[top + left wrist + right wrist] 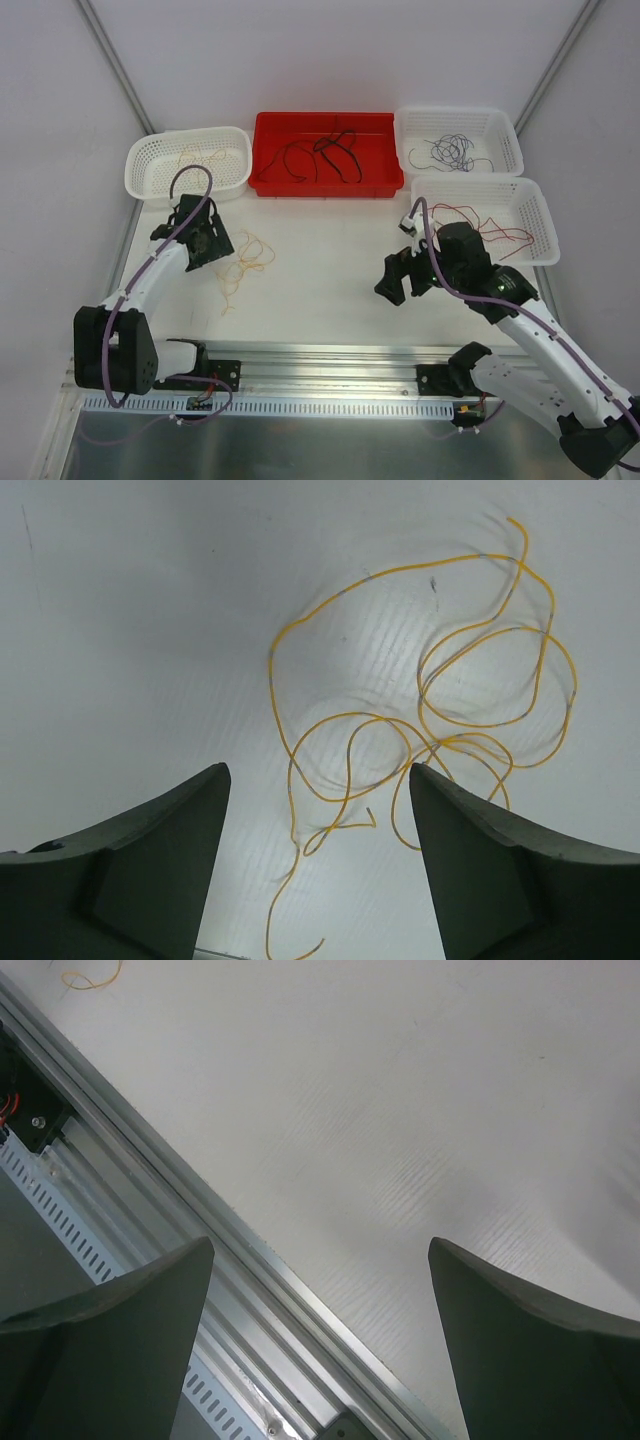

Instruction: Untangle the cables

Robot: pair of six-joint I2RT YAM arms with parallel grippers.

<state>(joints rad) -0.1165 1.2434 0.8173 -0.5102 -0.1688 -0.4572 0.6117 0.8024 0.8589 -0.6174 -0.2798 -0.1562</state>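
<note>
A curly yellow cable (246, 262) lies loose on the white table, left of centre. In the left wrist view this yellow cable (420, 710) spreads out just ahead of and between my fingers. My left gripper (208, 240) (318, 775) hangs over it, open and holding nothing. My right gripper (400, 280) (320, 1245) is open and empty above bare table near the front rail. Black cable (335, 145) lies in the red bin (325, 190).
A white basket (190, 185) at the back left holds a yellow cable (195, 155). A back right basket (460, 112) holds a dark purple-blue cable (452, 150). The basket (480, 183) in front of it holds a red cable (490, 225). An aluminium rail (330, 355) edges the table front.
</note>
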